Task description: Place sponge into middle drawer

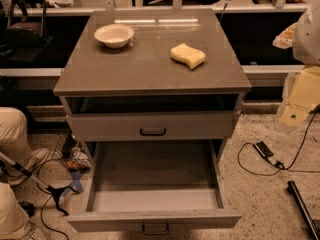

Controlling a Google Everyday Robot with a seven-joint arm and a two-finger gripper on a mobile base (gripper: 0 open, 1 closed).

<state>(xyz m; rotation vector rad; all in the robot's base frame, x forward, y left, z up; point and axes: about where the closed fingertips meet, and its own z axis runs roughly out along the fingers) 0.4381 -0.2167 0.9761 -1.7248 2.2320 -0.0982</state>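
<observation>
The pale yellow sponge point(187, 55) lies on the grey cabinet top point(150, 74), right of centre. The middle drawer point(155, 181) is pulled out wide at the bottom, and its smooth grey floor is bare. Its small dark handle point(155, 229) shows at the lower edge. Above it is a shut grey front with a black handle point(152, 131). My gripper point(289, 36) is a pale blurred shape at the right edge, beyond the cabinet's right side and about level with the sponge, not touching it.
A cream round bowl point(114, 35) stands at the back left of the top. A person's legs point(15, 134) and a tripod foot point(55, 191) are at the left. Cables and a small black device point(263, 149) lie on the floor at the right, below my gripper.
</observation>
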